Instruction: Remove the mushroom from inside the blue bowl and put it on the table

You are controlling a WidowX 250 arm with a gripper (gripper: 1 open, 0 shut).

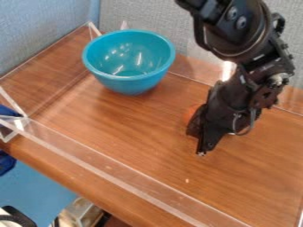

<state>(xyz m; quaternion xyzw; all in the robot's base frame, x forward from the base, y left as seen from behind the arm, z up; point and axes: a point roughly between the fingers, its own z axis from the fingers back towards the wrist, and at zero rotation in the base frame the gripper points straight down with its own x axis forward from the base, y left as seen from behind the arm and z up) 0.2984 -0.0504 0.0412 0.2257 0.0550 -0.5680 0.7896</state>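
Acrylic wall (53,127) is running along the near-left edge, well left of the claw, with a small blue clip or bracket (10,115) sitting at its left corner. Blue-grey backdrop panel (35,27) is standing behind the far-left edge. Blue bowl (128,60) is sitting up-left of the claw, well apart from it; round, deep, glossy turquoise, with light glinting inside and nothing else visible in it. Open wood-grain table (119,120) is lying between bowl and claw, brown and shiny, bare there.

Claw (203,147) is pointing steeply down, tips meeting in a thin point right at the tabletop; jaws are reading as fully closed. Black arm (243,40) is coming down from the top right and blocking much of the right side. Mushroom (192,115) is showing only as a small orange-brown patch peeking out at the left side of the black hand body, above the tips and close over the table; stem is hidden. Whether the claw is gripping it or just standing in front of it, cannot tell.

Near clear wall is passing just below-left of the tips, leaving a narrow strip of table. More room is lying left toward the bowl. Light wall strip (290,93) is sitting right of the arm.
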